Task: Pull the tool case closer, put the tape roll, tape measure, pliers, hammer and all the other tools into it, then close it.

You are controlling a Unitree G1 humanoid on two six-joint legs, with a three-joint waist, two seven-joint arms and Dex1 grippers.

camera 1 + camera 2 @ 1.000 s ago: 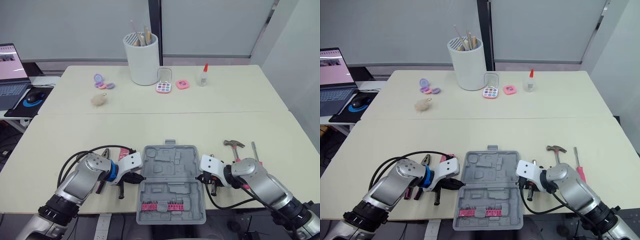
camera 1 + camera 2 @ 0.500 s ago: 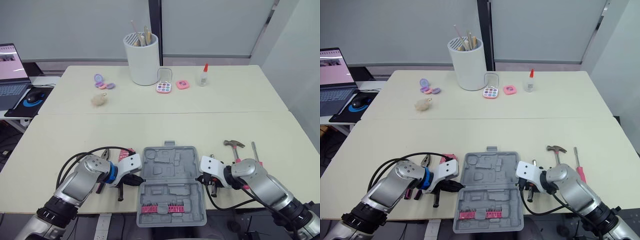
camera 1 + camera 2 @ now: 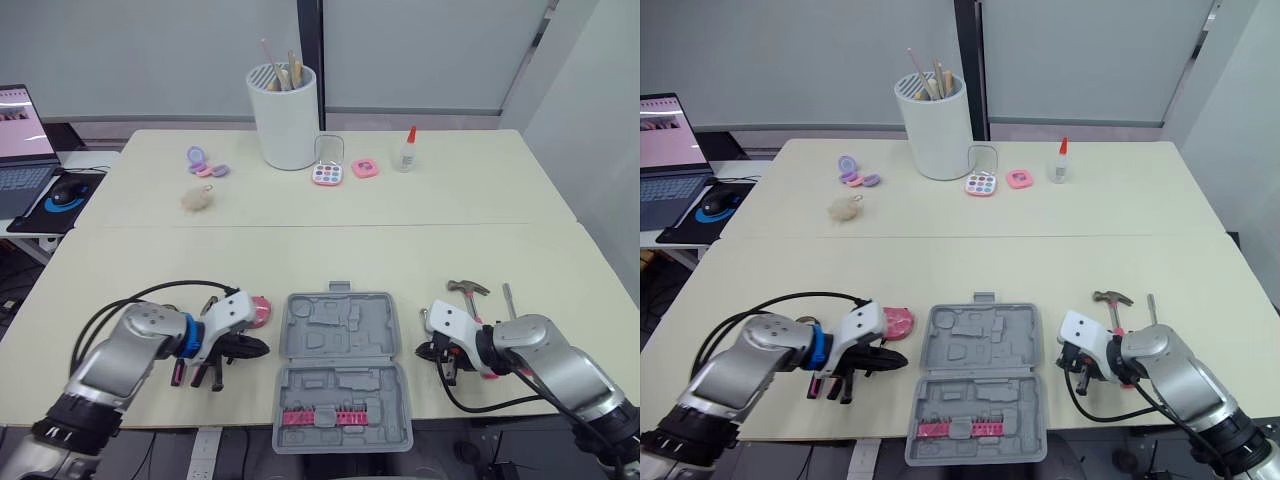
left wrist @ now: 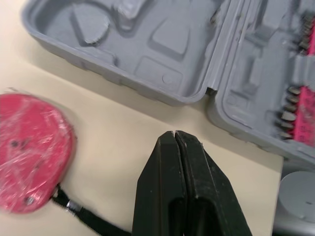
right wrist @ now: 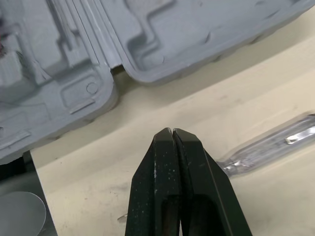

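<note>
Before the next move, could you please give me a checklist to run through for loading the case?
1. Case open and near: ok.
2. Left hand open for grasping: not ok, shut and empty.
3. Right hand open for grasping: not ok, shut and empty.
4. Both hands clear of the case: ok.
5. Tape measure free beside the case: ok.
6. Hammer uncovered on the other side: ok.
</note>
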